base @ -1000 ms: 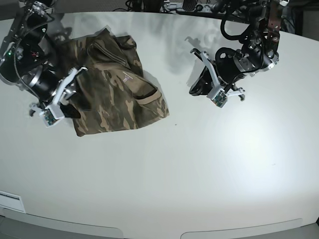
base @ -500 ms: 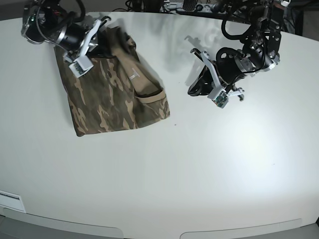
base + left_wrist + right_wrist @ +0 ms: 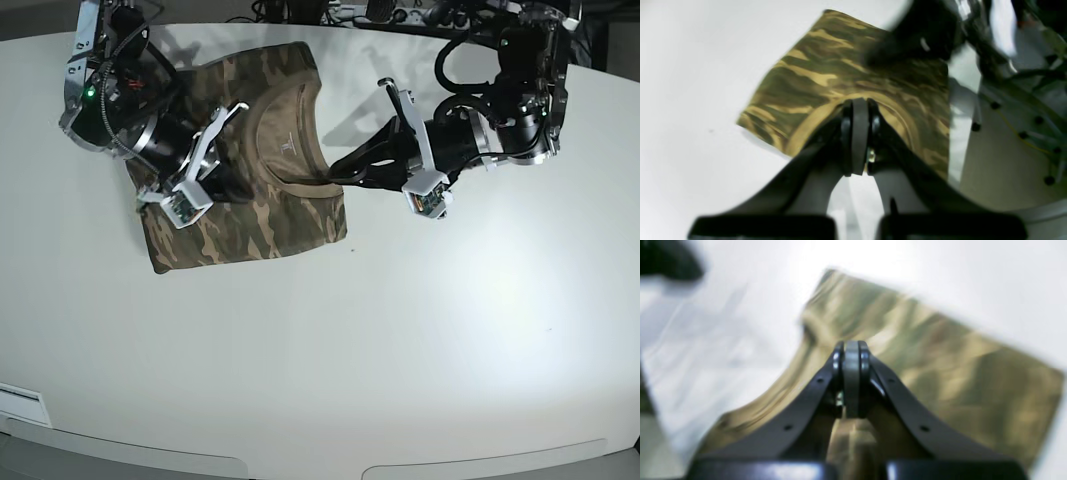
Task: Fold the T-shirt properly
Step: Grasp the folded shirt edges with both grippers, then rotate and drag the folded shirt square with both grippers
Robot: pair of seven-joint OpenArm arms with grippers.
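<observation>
The T-shirt (image 3: 250, 215) lies folded into a rough rectangle on the left of the white table (image 3: 420, 330), camouflage side up. Its tan collar (image 3: 283, 112) faces the right. My left gripper (image 3: 335, 172) reaches in from the right to the shirt's right edge, shut. In the left wrist view the left gripper (image 3: 857, 103) hangs just before the collar (image 3: 806, 126) with no cloth seen between the pads. My right gripper (image 3: 232, 183) is over the shirt's left half. The blurred right wrist view shows the right gripper (image 3: 851, 346) shut above the T-shirt (image 3: 957, 373).
Cables and equipment (image 3: 380, 12) line the table's back edge. A white label (image 3: 20, 405) sits at the front left corner. In the left wrist view the right arm (image 3: 917, 36) is a dark blur over the T-shirt (image 3: 806, 73).
The shirt's bunched upper layer now lies spread flat with the collar showing. The right arm swung from the back left down over the shirt. The left arm stretched left to the shirt's edge.
</observation>
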